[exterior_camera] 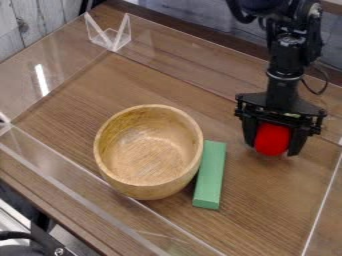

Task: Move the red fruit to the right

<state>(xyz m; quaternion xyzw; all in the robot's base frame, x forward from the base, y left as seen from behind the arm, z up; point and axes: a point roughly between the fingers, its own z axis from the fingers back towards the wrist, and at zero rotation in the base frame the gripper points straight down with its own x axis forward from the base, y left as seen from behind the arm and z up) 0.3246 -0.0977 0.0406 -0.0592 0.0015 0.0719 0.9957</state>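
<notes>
The red fruit [273, 139] is a small round bright red toy resting on the wooden table at the right side. My black gripper [281, 128] comes down from above and stands open, its two fingers straddling the fruit on the left and right. Whether the pads touch the fruit I cannot tell. The arm rises toward the top right of the view.
A round wooden bowl [148, 150] stands left of centre. A green rectangular block [211, 174] lies beside it on its right. Clear plastic walls [80, 60] fence the table, and a clear folded stand [110, 32] sits at the back left.
</notes>
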